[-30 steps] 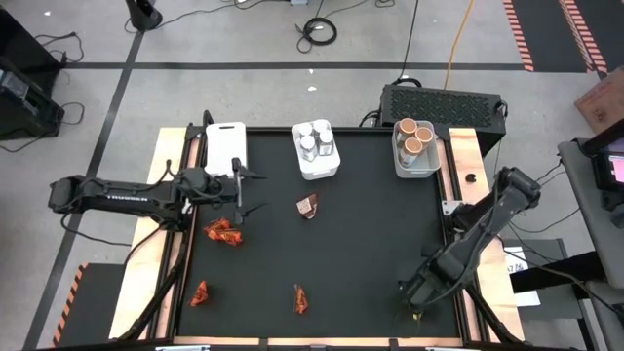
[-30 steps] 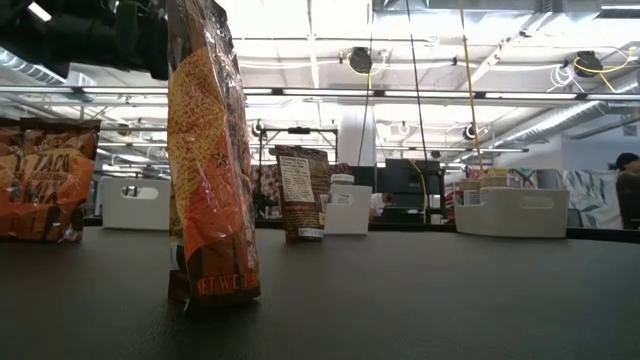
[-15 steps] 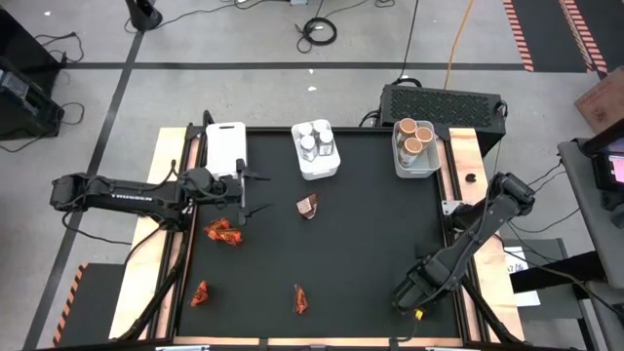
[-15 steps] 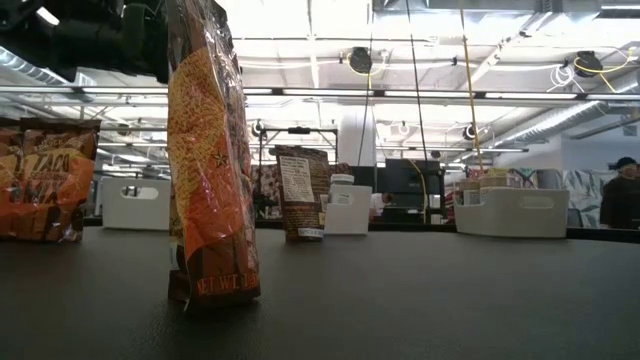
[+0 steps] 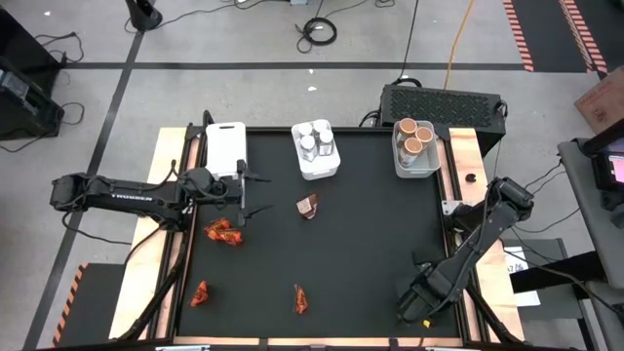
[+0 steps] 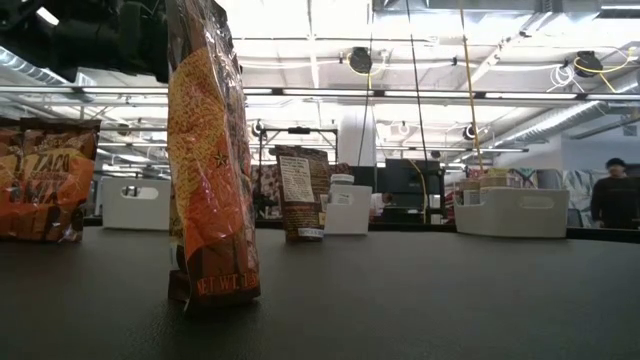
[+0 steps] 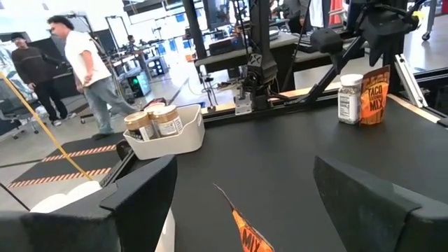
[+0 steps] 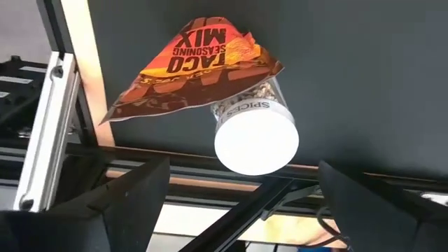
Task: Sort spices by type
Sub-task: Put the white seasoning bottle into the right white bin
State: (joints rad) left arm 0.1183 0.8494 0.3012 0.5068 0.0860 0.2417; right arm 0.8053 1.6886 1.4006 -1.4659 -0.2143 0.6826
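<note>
My right gripper [image 8: 241,187] hangs open at the table's near right corner [image 5: 414,304], pointing steeply down. Below it a clear jar with a white lid [image 8: 256,140] stands upright, and a red-orange sachet [image 8: 192,66] stands against it; both also show in the left wrist view, the jar [image 7: 349,98] and the sachet [image 7: 376,94]. The fingers stand to either side above the jar and touch nothing. My left gripper [image 5: 244,192] waits open at the table's left, pointing level, with a sachet's tip [image 7: 245,234] just below it. Other sachets [image 5: 222,232] [image 5: 200,292] [image 5: 300,299] lie on the table.
Three white bins stand along the far edge: an empty one [image 5: 225,148], one with jars [image 5: 316,149], one with tan-topped tubs [image 5: 414,144]. A brown sachet [image 5: 308,206] stands mid-table. The table's near edge and frame rail [image 8: 42,140] lie close to the jar. People stand in the room beyond.
My right gripper has moved a little toward the table's near edge and sunk slightly, and its wrist has rolled. The sachets and bins stand where they were.
</note>
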